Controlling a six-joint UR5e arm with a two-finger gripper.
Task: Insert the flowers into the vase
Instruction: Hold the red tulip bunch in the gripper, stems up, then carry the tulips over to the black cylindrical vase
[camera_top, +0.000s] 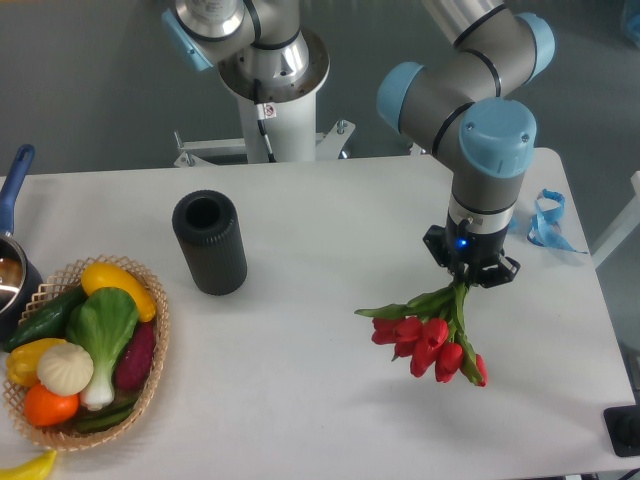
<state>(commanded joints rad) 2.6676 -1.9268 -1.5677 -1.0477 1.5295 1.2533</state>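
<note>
Pinching the green stems, the gripper (466, 281) holds the flowers (430, 338) over the right side of the white worktop (320, 330), red buds hanging down and toward the camera. Whether the buds touch the surface cannot be determined. The vase (209, 243) stands upright well to the left, mouth open and unfilled. A wicker basket (152, 365) of vegetables occupies the near-left corner, beside a blue-handled pot (12, 265). A blue ribbon (546, 222) lies at the right edge.

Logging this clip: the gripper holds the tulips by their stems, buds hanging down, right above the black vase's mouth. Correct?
Not quite. The gripper does hold the tulips by their stems, buds down, but well to the right of the black vase, over bare table, as the fixed camera shows.
</note>
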